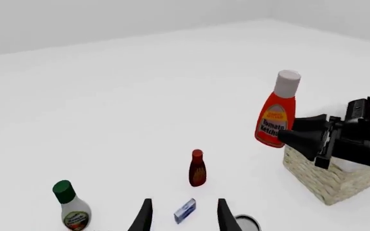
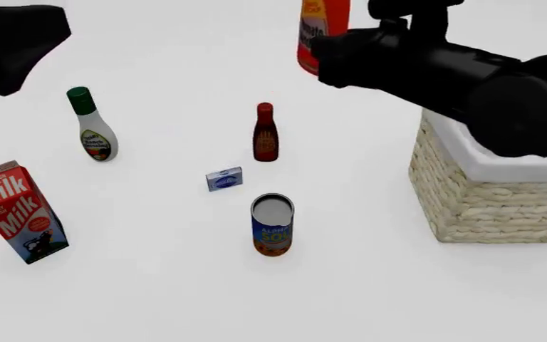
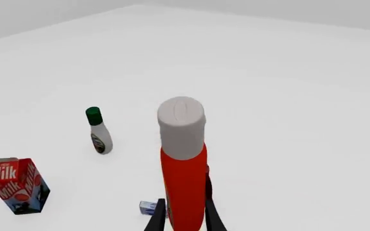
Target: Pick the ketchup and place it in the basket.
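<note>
Gripped low on its body between the right gripper's (image 3: 183, 219) two fingers, the ketchup (image 3: 183, 166) fills the near field of the right wrist view, upright with its white cap uppermost. From the left wrist view the bottle is carried clear of the table, beside and above the basket (image 1: 329, 180) but not yet over its opening; the front view agrees, with the bottle cut off by the frame's upper edge and the basket rim (image 2: 487, 165) lying to the right and nearer the camera. Risk one: the hold is near the bottle's base, so the tall body above the fingers could tip or swivel in the grasp during the sideways carry. Risk two: releasing before the bottle is over the white lining would drop it onto the rim or outside the basket. Risk three: a low transit could strike the basket wall, though clearance cannot be judged exactly. On the table stand a dark red bottle (image 2: 265, 132), a green-capped white bottle (image 2: 91, 127), a small blue box (image 2: 224, 179), a can (image 2: 273, 225) and a milk carton (image 2: 17, 211), all well apart from the carry path. Left gripper (image 1: 183, 216) hangs with fingers spread, holding nothing, well to the left of the small box.
</note>
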Motion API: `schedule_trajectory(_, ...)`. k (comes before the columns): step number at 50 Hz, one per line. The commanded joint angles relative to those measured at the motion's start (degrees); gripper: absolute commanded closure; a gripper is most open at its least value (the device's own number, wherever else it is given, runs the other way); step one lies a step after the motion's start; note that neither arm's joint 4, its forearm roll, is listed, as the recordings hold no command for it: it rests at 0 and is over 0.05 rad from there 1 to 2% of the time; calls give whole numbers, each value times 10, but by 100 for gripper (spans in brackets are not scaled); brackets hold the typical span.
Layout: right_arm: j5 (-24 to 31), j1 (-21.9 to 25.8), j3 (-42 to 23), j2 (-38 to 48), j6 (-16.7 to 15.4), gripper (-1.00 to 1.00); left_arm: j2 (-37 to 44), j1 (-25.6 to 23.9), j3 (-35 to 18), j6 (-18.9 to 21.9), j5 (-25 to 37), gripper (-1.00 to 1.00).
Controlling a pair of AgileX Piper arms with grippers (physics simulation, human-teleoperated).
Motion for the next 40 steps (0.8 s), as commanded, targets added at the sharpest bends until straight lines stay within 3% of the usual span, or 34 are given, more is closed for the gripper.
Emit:
schedule_trajectory(1, -8, -51, 1, -8, 12, 100, -25, 26, 32, -17, -29, -100)
schedule_trajectory(10, -6, -94, -2, -20, 14, 100, -61, 66, 83, -33, -63, -100)
schedule_trajectory(40, -40, -232, 36, -24, 21, 100, -80, 99, 123, -54, -106, -100)
